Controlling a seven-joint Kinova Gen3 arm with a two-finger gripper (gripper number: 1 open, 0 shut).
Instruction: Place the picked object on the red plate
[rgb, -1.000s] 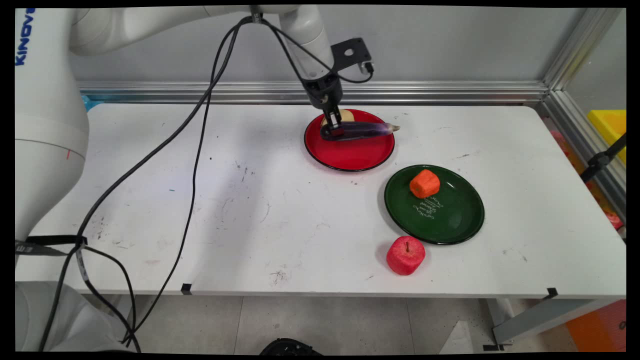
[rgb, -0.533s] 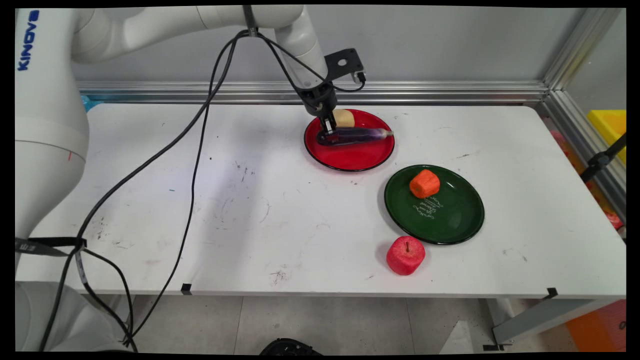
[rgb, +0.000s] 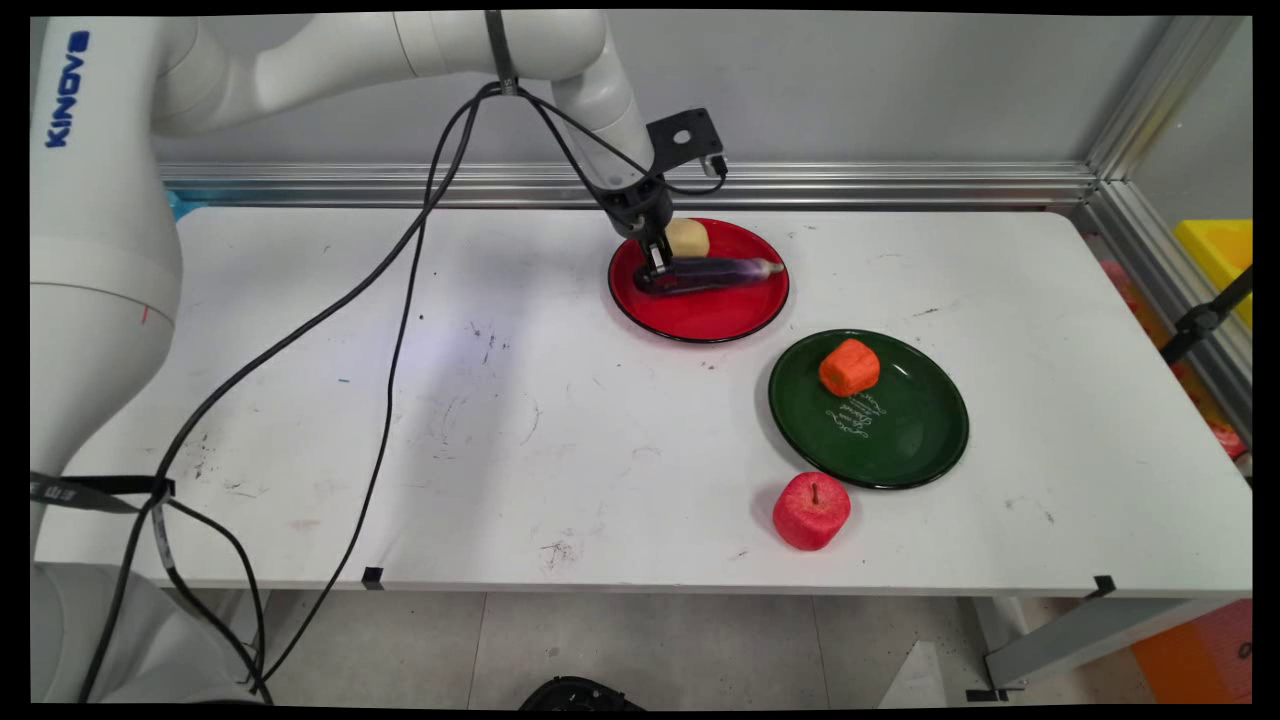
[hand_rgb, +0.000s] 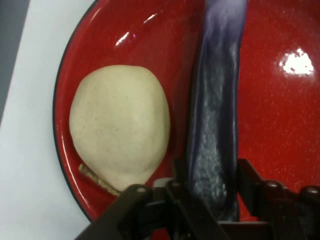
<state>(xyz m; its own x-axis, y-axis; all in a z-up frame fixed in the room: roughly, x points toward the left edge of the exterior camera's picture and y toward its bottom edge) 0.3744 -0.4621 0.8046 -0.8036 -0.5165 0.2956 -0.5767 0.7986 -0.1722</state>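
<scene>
A long purple eggplant (rgb: 720, 270) lies across the red plate (rgb: 700, 315) at the table's back middle. My gripper (rgb: 655, 265) comes down on its left end and is shut on it. In the hand view the eggplant (hand_rgb: 215, 110) runs up from between the two fingers (hand_rgb: 179, 175), which press against its sides over the red plate (hand_rgb: 280, 125). A beige pear (hand_rgb: 120, 140) with a short stem lies on the same plate, close beside the eggplant. In the main view the pear (rgb: 688, 237) sits just behind the gripper.
A green plate (rgb: 900, 440) stands right of centre with an orange chunk (rgb: 850, 367) on its far side. A red apple (rgb: 811, 510) sits on the table just in front of that plate. Black cables (rgb: 390, 330) hang from the arm over the table's left half.
The gripper has come down and a little left with the eggplant. The eggplant, held above the plate with its tip past the rim, now rests inside the plate.
</scene>
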